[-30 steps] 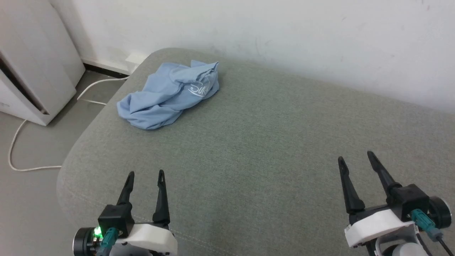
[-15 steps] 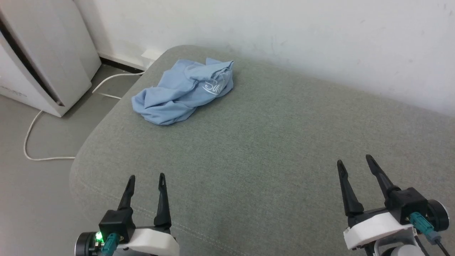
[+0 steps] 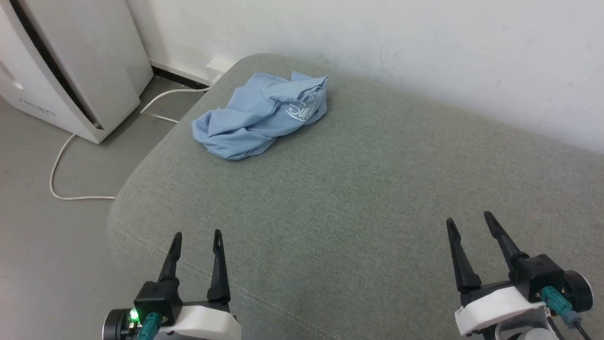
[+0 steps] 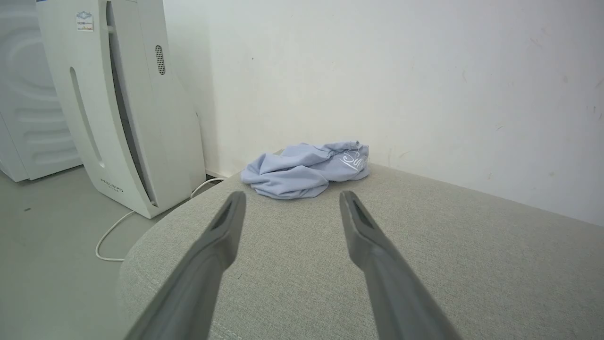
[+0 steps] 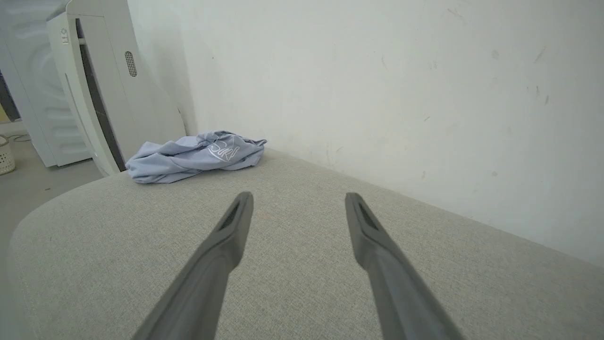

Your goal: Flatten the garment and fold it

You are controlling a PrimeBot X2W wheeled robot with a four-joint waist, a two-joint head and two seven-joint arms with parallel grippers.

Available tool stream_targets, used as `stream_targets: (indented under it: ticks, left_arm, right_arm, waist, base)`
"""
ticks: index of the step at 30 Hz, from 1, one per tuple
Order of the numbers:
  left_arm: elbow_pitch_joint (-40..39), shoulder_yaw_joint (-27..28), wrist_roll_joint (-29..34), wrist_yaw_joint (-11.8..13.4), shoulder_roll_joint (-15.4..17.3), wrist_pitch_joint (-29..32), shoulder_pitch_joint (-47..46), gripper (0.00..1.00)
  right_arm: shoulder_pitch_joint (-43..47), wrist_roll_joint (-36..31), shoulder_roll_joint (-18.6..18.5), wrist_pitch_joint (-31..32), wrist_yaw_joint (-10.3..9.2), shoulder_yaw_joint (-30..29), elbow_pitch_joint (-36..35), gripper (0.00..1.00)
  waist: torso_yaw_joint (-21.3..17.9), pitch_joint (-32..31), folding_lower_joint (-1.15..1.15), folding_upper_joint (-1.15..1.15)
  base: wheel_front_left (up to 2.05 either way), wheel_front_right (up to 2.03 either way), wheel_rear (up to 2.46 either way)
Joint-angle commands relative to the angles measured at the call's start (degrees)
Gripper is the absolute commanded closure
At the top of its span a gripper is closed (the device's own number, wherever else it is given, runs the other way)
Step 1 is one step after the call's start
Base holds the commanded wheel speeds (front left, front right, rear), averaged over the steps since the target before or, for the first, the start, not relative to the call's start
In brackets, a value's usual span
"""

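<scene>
From the head view, the left gripper (image 3: 197,233) and right gripper (image 3: 468,217) each hold their 2 dark fingers apart, empty, over the near edge of the grey-green fabric cushion (image 3: 358,189). The crumpled light blue shirt (image 3: 262,118) lies at the cushion's far left corner, well apart from both. The left wrist view adds the full height of the tall white appliance (image 4: 118,118) and its white floor cable (image 4: 111,231). The right wrist view catches a pale basket (image 5: 4,160).

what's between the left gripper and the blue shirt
Just bare cushion lies between the left gripper and the shirt, as the head view shows.
</scene>
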Motion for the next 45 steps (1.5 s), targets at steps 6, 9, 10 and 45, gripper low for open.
stream_targets:
  ticks: [6, 9, 10, 45]
  left_arm:
    - [0.1, -0.2, -0.4, 0.3, 0.0, -0.4, -0.1, 0.00]
    - [0.1, -0.2, -0.4, 0.2, 0.0, -0.4, 0.0, 0.00]
    - [0.1, -0.2, -0.4, 0.2, 0.0, -0.4, -0.1, 0.00]
    - [19.7, 4.0, -6.2, -14.2, 24.0, 35.7, -48.8, 0.00]
  right_arm:
    - [0.0, -0.2, 0.2, -0.4, -0.12, 0.3, 0.3, 0.00]
    - [-0.1, -0.1, 0.2, -0.4, -0.12, 0.4, 0.4, 0.00]
    - [-0.1, -0.1, 0.2, -0.4, -0.12, 0.4, 0.5, 0.00]
    - [-11.3, -5.0, -0.5, 0.5, -0.12, 1.0, -14.5, 0.00]
  waist:
    - [0.1, 0.4, 0.00, 0.00]
    - [0.0, 0.5, 0.00, 0.00]
    - [0.0, 0.5, 0.00, 0.00]
    - [-22.1, 35.3, 0.00, 0.00]
  base:
    - [0.00, 0.00, 0.00]
    - [0.00, 0.00, 0.00]
    - [0.00, 0.00, 0.00]
    - [0.00, 0.00, 0.00]
